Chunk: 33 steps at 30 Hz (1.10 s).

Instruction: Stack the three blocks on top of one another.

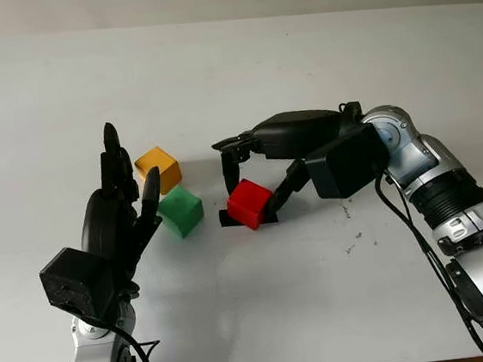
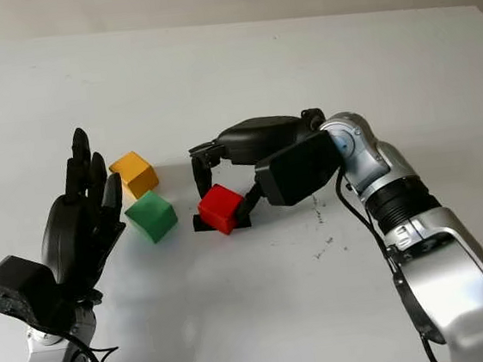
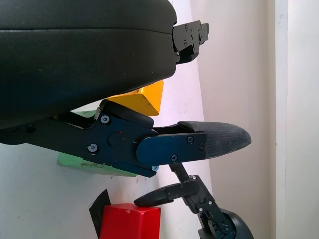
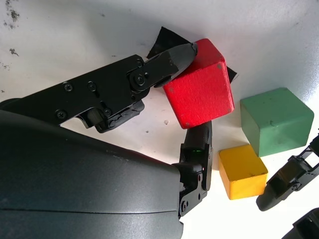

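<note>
Red block point(image 1: 249, 203) between right robot hand point(image 1: 254, 175) fingers.

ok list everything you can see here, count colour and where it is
red block: 1, red, near the table's middle, tilted over the black patch, between the right hand's fingers
green block: 1, green, on the table just left of the red block
yellow block: 1, yellow-orange, on the table just behind the green block
black patch: 1, black, flat on the table under the red block
table: 1, white, a few dark specks near the right arm
left hand: 1, black, open, held upright beside the green and yellow blocks
right hand: 1, black, fingers closed on the red block, reaching in from the right
</note>
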Motion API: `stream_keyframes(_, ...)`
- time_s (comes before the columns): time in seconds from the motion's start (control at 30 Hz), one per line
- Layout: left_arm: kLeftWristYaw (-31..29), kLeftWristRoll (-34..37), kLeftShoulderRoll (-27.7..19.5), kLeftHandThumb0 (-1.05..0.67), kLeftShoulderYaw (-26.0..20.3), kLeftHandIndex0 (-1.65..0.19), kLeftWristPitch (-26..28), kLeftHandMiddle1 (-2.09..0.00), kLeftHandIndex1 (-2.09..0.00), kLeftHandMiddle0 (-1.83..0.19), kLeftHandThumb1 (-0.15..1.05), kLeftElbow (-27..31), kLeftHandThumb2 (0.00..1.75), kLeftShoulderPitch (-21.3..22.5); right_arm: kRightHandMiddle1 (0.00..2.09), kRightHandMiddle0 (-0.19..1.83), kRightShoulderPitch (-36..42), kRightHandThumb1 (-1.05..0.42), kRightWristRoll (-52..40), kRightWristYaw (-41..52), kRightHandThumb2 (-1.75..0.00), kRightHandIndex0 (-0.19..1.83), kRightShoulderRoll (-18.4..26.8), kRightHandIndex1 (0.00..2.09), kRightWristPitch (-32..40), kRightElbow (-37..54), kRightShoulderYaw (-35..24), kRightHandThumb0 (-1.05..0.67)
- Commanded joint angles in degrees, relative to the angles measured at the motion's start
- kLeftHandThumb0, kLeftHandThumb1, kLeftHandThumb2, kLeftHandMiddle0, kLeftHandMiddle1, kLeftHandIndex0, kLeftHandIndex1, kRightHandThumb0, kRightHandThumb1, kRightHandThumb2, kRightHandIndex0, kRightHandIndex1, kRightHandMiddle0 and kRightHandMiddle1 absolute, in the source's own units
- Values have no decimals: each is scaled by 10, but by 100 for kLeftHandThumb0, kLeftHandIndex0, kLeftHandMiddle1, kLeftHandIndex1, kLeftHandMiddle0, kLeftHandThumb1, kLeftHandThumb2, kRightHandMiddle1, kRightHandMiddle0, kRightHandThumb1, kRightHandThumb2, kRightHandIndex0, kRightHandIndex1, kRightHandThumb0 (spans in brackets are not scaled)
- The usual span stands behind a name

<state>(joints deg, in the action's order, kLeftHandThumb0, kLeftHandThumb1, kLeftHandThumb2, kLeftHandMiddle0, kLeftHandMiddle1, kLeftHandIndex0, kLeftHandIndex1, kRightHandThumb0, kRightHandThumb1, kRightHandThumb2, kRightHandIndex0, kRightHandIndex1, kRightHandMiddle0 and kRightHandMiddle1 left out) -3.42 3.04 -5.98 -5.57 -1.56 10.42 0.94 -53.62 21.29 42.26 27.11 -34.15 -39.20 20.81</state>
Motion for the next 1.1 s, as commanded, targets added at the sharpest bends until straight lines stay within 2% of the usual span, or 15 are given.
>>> stream_keyframes(0.0, 4, -2, 1, -76, 0, 19, 2, -3, 0, 19, 105, 15, 47, -7, 121, 19, 7, -98, 2, -9, -5, 9, 4, 4, -8, 7, 0, -46)
stream_keyframes(0.03, 4, -2, 1, -77, 0, 19, 2, -4, -1, 19, 105, 15, 47, -7, 101, 10, 7, -96, 3, -10, -5, 5, 6, 4, -9, 7, 0, -51)
stream_keyframes(0.1, 2, -1, 0, -77, 1, 19, 0, -3, 0, 19, 105, 15, 46, -6, 62, 5, 7, -94, 6, -15, -5, -5, 12, 3, -17, 7, -1, -58)
stream_keyframes(0.13, 2, 0, 0, -77, 1, 19, 0, -2, 0, 19, 105, 14, 47, -5, 35, 0, 7, -93, 12, -18, -5, -16, 17, 1, -17, 10, 0, -66)
stream_keyframes(0.3, -3, 6, 1, -74, 0, 19, -4, -1, 0, 19, 105, 11, 49, -2, 16, -16, 7, -92, 22, -20, -5, -19, 48, 0, -32, 33, -4, -78)
stream_keyframes(0.37, -5, 7, 0, -73, 0, 19, -9, 0, 0, 19, 105, 8, 49, -1, 4, -19, 6, -91, 23, -12, -5, -19, 65, 0, -42, 46, -4, -89)
stream_keyframes(0.5, -2, 2, -2, -76, -1, 19, -10, -1, 0, 19, 105, 8, 48, -1, 0, -19, 22, -90, 18, -2, -5, -19, 110, 0, -41, 104, -21, -96)
stream_keyframes(0.63, -7, 2, -7, -74, -2, 19, -6, -1, 0, 19, 105, 10, 50, -2, 0, -19, 62, -91, -27, -1, -6, -19, 137, 0, 14, 169, -70, -102)
stream_keyframes(0.7, -7, 2, -9, -74, -2, 19, -5, -1, 0, 19, 105, 12, 51, -3, 0, -19, 91, -96, -78, 1, -8, -19, 136, 0, 69, 202, -106, -103)
stream_keyframes(0.77, -7, 4, -10, -75, -4, 19, -1, -1, 0, 19, 105, 14, 50, -3, 0, -19, 135, -101, -143, -18, -13, -19, 117, 0, 123, 227, -150, -101)
stream_keyframes(0.9, -13, 11, -14, -73, -8, 19, -6, -1, 0, 19, 105, 14, 51, -3, 0, -19, 233, -105, -207, -101, -51, -19, 63, 0, 164, 266, -213, -88)
stream_keyframes(1.07, -26, 22, -23, -74, -17, 19, -5, -2, 0, 19, 105, 16, 49, -1, 0, -19, 357, -105, -237, -209, -65, -19, -25, 0, 297, 395, -235, -78)
